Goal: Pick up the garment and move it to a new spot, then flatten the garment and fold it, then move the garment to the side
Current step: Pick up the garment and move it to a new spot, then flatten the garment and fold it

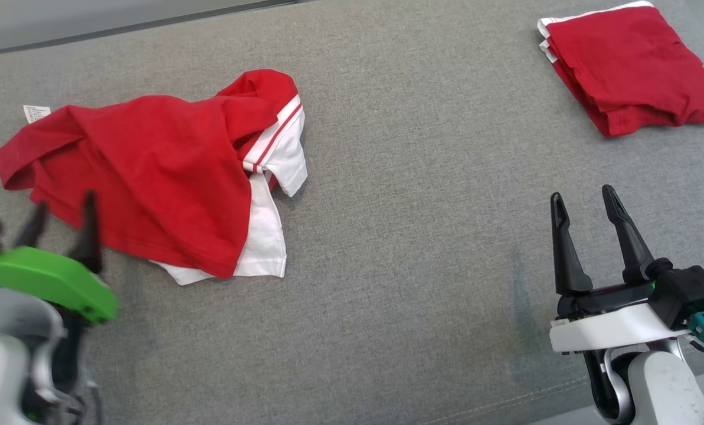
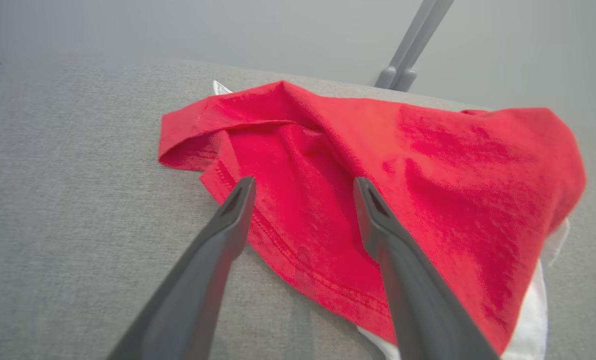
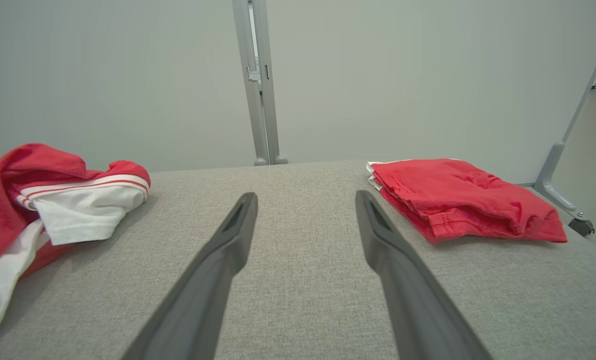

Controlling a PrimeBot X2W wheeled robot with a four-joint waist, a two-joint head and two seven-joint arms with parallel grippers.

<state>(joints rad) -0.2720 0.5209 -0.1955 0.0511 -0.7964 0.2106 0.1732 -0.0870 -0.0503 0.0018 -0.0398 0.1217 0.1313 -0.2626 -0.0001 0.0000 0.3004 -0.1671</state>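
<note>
Two end effectors were seen over the grey bench (image 1: 422, 248), both with fingers spread and nothing pinched. The left end effector (image 2: 302, 186) was held at the near hem of the crumpled red-and-white T-shirt (image 2: 427, 165), which lay loose on the bench directly ahead of its fingertips, a white label (image 1: 36, 112) showing at its far edge. The right end effector (image 1: 583, 195) was held over bare bench, well apart from the T-shirt on its left. A folded red garment (image 1: 629, 65) lay ahead of it, to its right.
</note>
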